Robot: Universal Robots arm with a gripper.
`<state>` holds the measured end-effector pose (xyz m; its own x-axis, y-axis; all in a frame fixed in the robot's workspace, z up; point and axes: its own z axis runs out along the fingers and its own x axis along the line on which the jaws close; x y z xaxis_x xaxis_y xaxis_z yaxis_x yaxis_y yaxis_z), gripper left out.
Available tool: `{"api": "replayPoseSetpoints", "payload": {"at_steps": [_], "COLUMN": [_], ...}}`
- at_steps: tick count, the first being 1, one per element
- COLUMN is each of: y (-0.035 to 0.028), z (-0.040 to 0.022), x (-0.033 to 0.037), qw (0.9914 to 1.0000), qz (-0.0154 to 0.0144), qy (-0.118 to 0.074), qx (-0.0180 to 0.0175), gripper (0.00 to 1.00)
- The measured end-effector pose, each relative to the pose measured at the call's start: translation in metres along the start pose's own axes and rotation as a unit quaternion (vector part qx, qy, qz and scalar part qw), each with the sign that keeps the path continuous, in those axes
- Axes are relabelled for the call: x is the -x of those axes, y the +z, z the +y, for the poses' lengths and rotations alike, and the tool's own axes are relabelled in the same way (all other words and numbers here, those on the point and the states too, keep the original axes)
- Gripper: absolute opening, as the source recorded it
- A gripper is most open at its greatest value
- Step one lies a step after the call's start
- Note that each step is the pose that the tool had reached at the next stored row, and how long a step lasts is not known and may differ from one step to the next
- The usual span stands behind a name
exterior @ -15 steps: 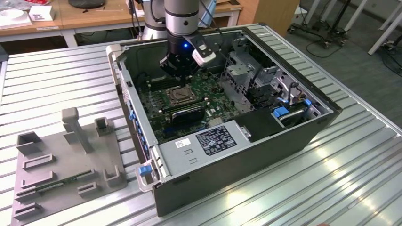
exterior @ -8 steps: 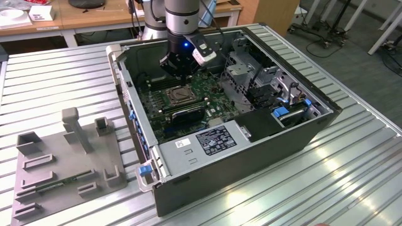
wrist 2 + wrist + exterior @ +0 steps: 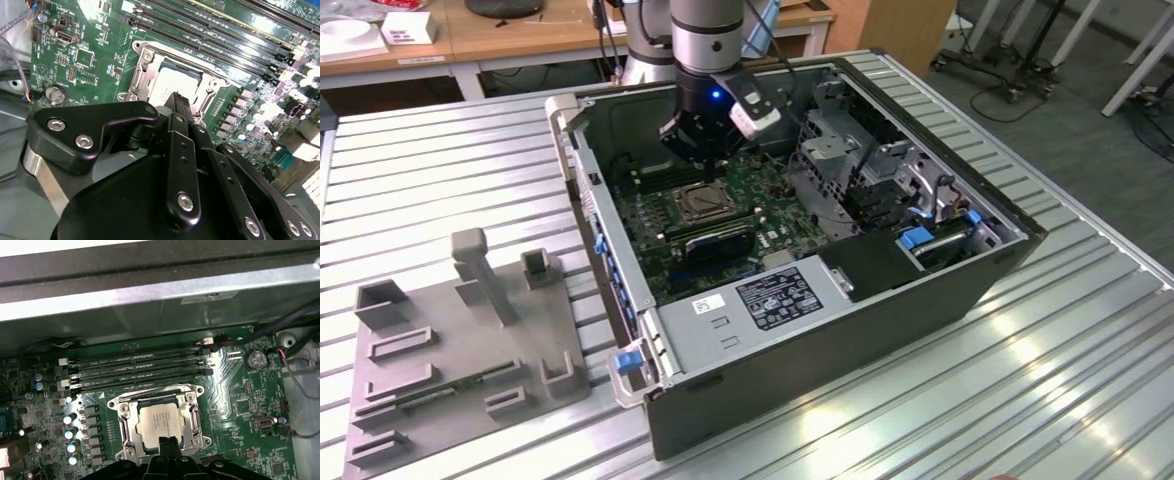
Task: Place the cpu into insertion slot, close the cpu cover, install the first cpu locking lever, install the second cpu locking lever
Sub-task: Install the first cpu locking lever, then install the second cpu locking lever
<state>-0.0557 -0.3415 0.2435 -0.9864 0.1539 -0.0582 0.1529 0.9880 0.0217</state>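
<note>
Chip (image 3: 161, 421): the edge nearest the gripper (image 3: 168, 444) is hidden behind its fingertips in the first wrist view.
Cover (image 3: 150, 65): one side beside the chip is hidden by the gripper body in the second wrist view.
Locking levers: visible beside the chip.

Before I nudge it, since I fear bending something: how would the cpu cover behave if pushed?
The cpu cover looks like thin sheet metal framing the cpu, so probably light and somewhat springy. It lies flat over the insertion slot, so unlikely to slide. The gripper sits at its edge.
</note>
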Motion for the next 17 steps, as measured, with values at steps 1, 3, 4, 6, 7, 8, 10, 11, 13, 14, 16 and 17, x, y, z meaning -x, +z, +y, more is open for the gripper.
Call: {"api": "replayPoseSetpoints", "payload": {"at_steps": [1, 3, 4, 6, 7, 8, 10, 11, 13, 14, 16, 17], "y": [0.0000, 0.0002, 0.0003, 0.0004, 0.0005, 0.0005, 0.0005, 0.0005, 0.0005, 0.0005, -0.0003, -0.0008], "z": [0.0000, 0.0000, 0.0000, 0.0000, 0.0000, 0.0000, 0.0000, 0.0000, 0.0000, 0.0000, -0.0001, 0.0000], "x": [0.0000, 0.0001, 0.0000, 0.0000, 0.0000, 0.0000, 0.0001, 0.0001, 0.0000, 0.0000, 0.0001, 0.0001], "qw": [0.99999, 0.99992, 0.99985, 0.99967, 0.99955, 0.99948, 0.99947, 0.99945, 0.99942, 0.99942, 0.99942, 0.99942], "qz": [0.0001, 0.0009, 0.0013, 0.0019, 0.0020, 0.0021, 0.0021, 0.0021, 0.0021, 0.0021, 0.0022, 0.0022], "qy": [-0.005, -0.013, -0.017, -0.026, -0.030, -0.032, -0.032, -0.033, -0.034, -0.034, -0.034, -0.034], "qx": [0.0003, 0.0008, 0.0010, 0.0013, 0.0015, 0.0017, 0.0018, 0.0018, 0.0019, 0.0019, 0.0017, 0.0018], "gripper": [0.11, 0.11, 0.11, 0.11, 0.11, 0.11, 0.11, 0.11, 0.11, 0.11, 0.11, 0.11]}}
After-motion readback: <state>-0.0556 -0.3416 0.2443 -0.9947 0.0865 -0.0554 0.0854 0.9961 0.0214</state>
